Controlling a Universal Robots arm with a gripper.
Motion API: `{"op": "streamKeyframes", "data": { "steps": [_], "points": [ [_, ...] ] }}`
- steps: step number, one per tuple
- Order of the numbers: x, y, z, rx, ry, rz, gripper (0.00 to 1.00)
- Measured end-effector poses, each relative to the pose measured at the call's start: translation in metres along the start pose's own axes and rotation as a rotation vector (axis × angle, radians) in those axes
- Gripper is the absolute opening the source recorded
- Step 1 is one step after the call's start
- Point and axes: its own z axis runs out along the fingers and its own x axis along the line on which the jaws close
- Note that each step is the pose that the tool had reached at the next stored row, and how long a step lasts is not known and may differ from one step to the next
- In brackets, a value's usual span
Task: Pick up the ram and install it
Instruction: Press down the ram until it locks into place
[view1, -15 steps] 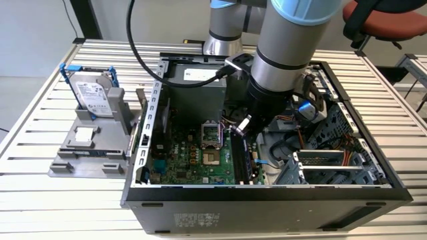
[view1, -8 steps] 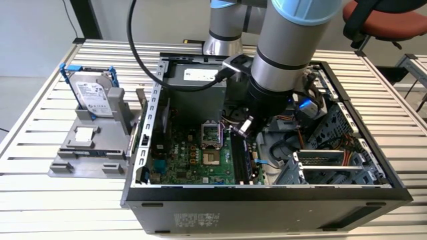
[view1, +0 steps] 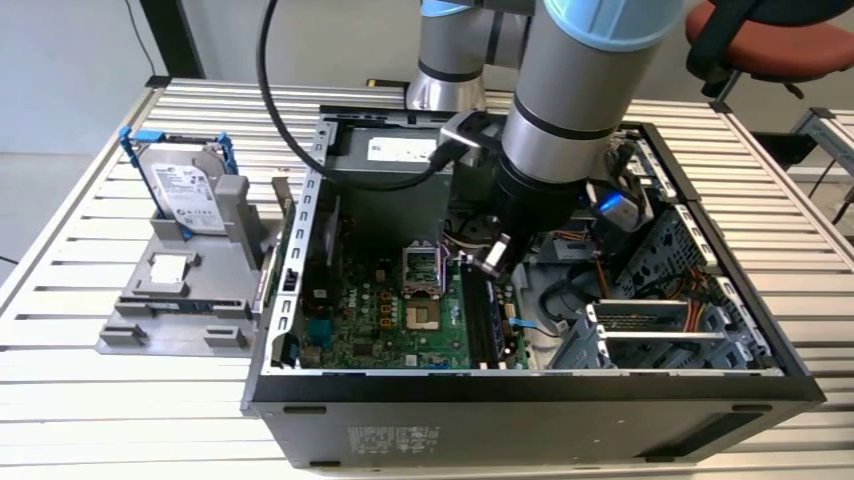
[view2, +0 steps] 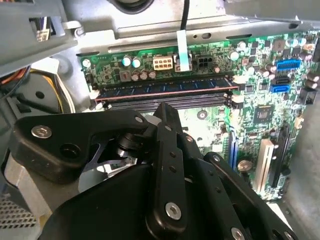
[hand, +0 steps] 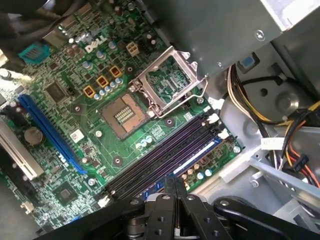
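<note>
Hovering over the slots (hand: 165, 157) inside the case (view1: 534, 385), gripper (hand: 175, 187) pinched closed on nothing, ram (view2: 165, 89) already seated in its slot

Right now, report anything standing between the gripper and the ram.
Nothing visible does. In the second wrist view the ram lies on the motherboard, and the gripper sits right beside its long edge, with no cable or part between them.
</note>
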Motion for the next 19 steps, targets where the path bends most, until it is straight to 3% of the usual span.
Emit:
{"op": "streamKeyframes", "data": {
  "steps": [5, 19],
  "points": [
    [0.0, 0.0, -0.0002, -0.0056, -0.0033, -0.053, 0.0],
    [-0.0026, -0.0031, -0.0001, -0.0205, -0.016, -0.155, 0.0]
  ]
}}
